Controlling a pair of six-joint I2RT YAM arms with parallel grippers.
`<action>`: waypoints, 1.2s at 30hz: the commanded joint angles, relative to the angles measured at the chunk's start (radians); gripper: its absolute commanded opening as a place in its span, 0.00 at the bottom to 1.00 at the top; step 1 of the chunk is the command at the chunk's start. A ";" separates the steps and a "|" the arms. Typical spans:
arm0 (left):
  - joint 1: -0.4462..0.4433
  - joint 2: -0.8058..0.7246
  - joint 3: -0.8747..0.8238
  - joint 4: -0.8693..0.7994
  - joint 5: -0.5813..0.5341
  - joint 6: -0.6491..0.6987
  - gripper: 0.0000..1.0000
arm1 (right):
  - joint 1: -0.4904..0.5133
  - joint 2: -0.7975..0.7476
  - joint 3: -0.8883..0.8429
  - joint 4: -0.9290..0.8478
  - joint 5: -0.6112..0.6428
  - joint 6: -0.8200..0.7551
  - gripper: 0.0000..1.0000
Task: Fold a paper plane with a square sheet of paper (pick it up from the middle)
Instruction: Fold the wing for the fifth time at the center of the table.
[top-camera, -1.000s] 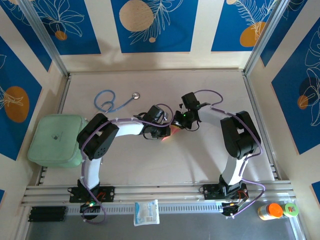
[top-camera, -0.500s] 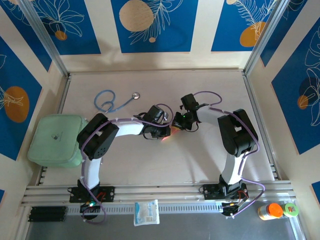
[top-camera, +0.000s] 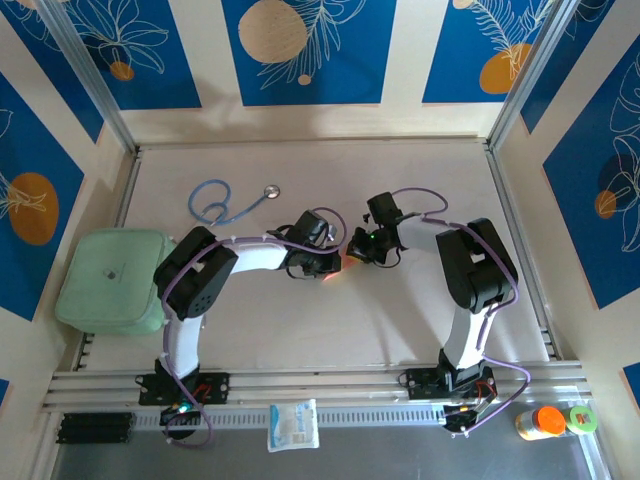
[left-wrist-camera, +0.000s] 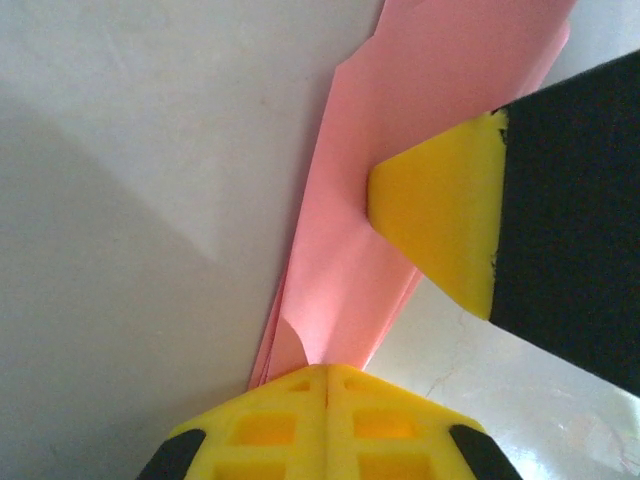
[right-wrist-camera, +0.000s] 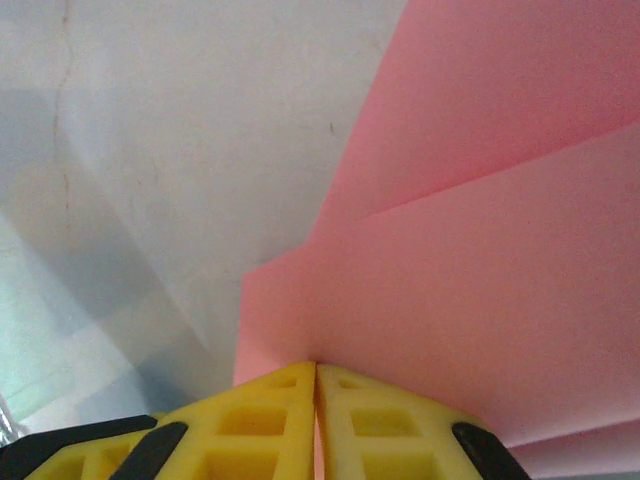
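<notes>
Green pad (top-camera: 110, 280): pale green, rounded; lies at the left edge of the bench (top-camera: 400, 320), well apart from the work.
Stethoscope (top-camera: 225, 203): blue tubing in a loop on the far left of the bench, clear of both arms.
White packet (top-camera: 293, 424): sits on the rail at the near edge, between the two arm bases.
Left tool (left-wrist-camera: 325, 372): yellow fingertips pressed together on the narrow lower end of the paper. In the top view it (top-camera: 322, 265) is at mid-bench.
Salmon-pink paper sheet (left-wrist-camera: 400, 150): already folded into several long layers that fan out from the left tool's pinch. It stands on edge, held between the two tools just above the bench. In the top view a small patch (top-camera: 346, 262) shows between the tools.
Right tool (right-wrist-camera: 316, 370): fingertips closed on a layered edge of the sheet (right-wrist-camera: 480, 250), with creased panels spreading away from the pinch. In the left wrist view one of its fingertips (left-wrist-camera: 440, 230) presses the side of the paper above the left tool's grip.
Step in hand: judged to be a late fold, setting the centre crease or a wing, with both tools pinching the same piece.
Next move: likely one tool holds firm while the other slides or turns along the crease. This calls for a light pull, since thin paper may tear or slip from a pinch.
</notes>
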 joint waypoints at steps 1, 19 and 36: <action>0.013 -0.047 0.006 -0.031 0.027 -0.012 0.07 | -0.015 0.049 -0.061 0.015 0.008 -0.079 0.11; 0.018 -0.056 -0.041 0.040 -0.003 -0.047 0.16 | -0.016 0.100 -0.069 0.079 -0.073 -0.186 0.09; 0.018 -0.056 -0.145 0.167 -0.032 -0.183 0.18 | -0.016 0.124 -0.044 0.003 0.002 -0.141 0.09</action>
